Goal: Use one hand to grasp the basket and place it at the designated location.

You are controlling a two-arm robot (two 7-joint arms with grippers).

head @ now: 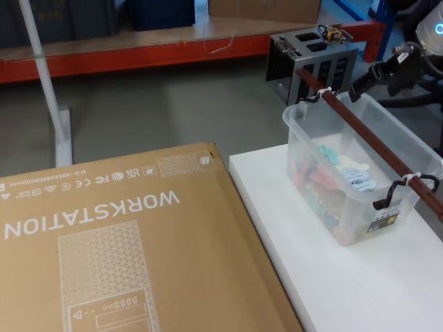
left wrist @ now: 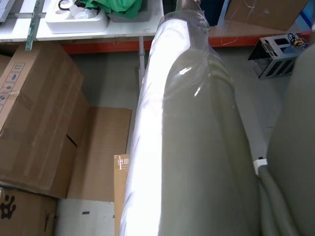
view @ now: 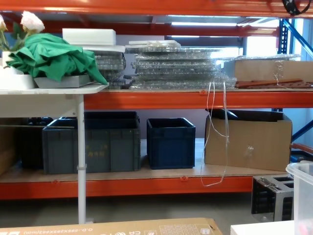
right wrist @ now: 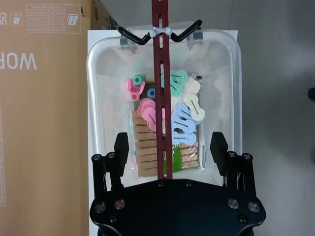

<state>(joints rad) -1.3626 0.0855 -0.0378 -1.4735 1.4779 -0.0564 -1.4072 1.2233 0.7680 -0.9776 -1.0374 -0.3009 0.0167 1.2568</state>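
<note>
Basket [head: 311, 159]: right of head frame, on white worktop [head: 311, 277]. Thin clear plastic with light load of clips, so probably light, flexy, slick. Best hold: bar handle [right wrist: 161, 73] mid-span; ties may shift. Right end effector [right wrist: 170, 147] spread, fingers either side of bar, clear of it.

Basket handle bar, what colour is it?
Reddish-brown handle bar, fastened with white ties; right wrist view shows it best.

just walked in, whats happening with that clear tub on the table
The robot's right gripper hovers by the far end of the basket, a clear tub of coloured clips and wooden pegs on the white table, beside a big cardboard box. Its fingers are open and lined up with the reddish-brown bar handle, not yet closed on it.
</note>
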